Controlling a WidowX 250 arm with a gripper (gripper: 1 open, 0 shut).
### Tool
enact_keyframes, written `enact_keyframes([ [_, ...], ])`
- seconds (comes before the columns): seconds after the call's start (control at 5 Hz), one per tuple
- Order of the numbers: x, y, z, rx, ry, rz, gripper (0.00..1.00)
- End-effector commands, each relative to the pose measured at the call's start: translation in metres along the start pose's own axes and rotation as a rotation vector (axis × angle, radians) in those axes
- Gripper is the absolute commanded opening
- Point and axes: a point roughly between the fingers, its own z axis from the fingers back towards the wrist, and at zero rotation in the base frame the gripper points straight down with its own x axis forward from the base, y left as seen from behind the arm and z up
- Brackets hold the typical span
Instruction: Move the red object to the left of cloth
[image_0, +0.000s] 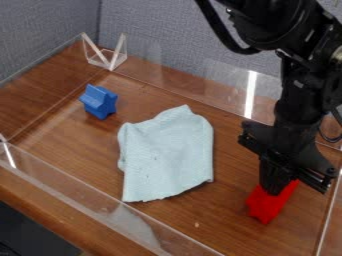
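Camera view: the red object (269, 204) stands at the right end of the table (54, 115), well apart from the cloth's (167, 152) right edge and close to the clear wall at that end. Its lower part shows below the jaws. It looks to be resting on the wood, slightly tilted, though I cannot confirm contact at its base.

The jaws point straight down and are closed in front of the upper part of the red object, with nothing between the dark fingers. The arm (287, 45) rises above them toward the upper right.

The cloth lies wrinkled near the middle of the table. A blue block (98, 101) sits beyond its upper left corner, clear of it. A white wire stand (103, 50) occupies the far left corner.

My assessment: the grasp step is not complete and the lift has not begun, so the task is at an early stage.

The next move calls for opening the jaws and grasping the red object, then a straight rise high enough to clear the cloth's folds. After that comes a carry across the cloth to the bare wood on its left in this view. The set-down should land clear of both the blue block and the cloth's edge.
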Motion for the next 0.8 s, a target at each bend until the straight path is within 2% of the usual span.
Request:
enact_keyframes([
  [0.0,0.012,0.006,0.026,-0.008,-0.086,0.011,0.00],
  [0.6,0.018,0.017,0.037,-0.006,-0.122,0.018,0.00],
])
